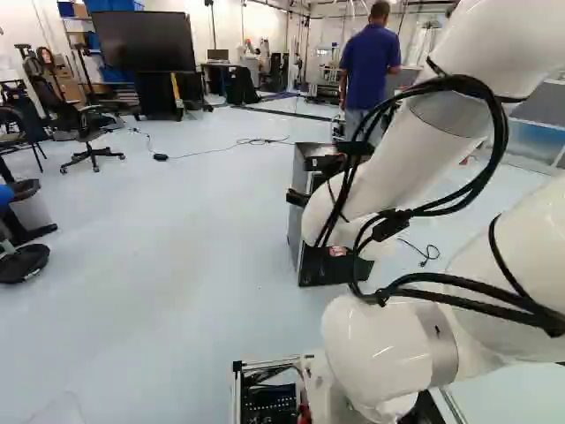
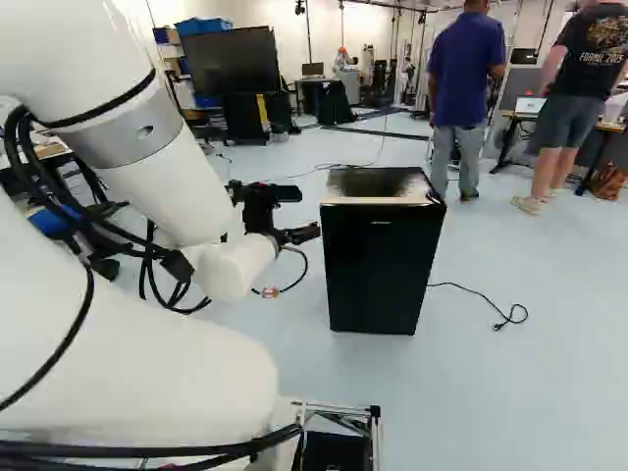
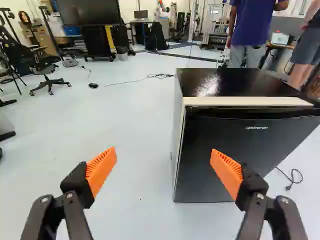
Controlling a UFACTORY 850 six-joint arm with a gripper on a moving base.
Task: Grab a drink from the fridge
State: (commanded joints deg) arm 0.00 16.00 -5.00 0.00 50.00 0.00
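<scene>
On pale floor (image 2: 530, 402), one black fridge (image 2: 378, 184), one door (image 2: 373, 275) closed; two fingers (image 2: 306, 234) near it, spread wide.

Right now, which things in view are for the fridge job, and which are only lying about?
For the job:
black box-shaped fridge, closed
black, orange-padded gripper, open

Just lying about:
black office chair on wheels
large black flat screen

No drink visible.

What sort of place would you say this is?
Probably a robotics lab or workshop: there is a white robot arm, a large dark screen and a black office chair.
</scene>
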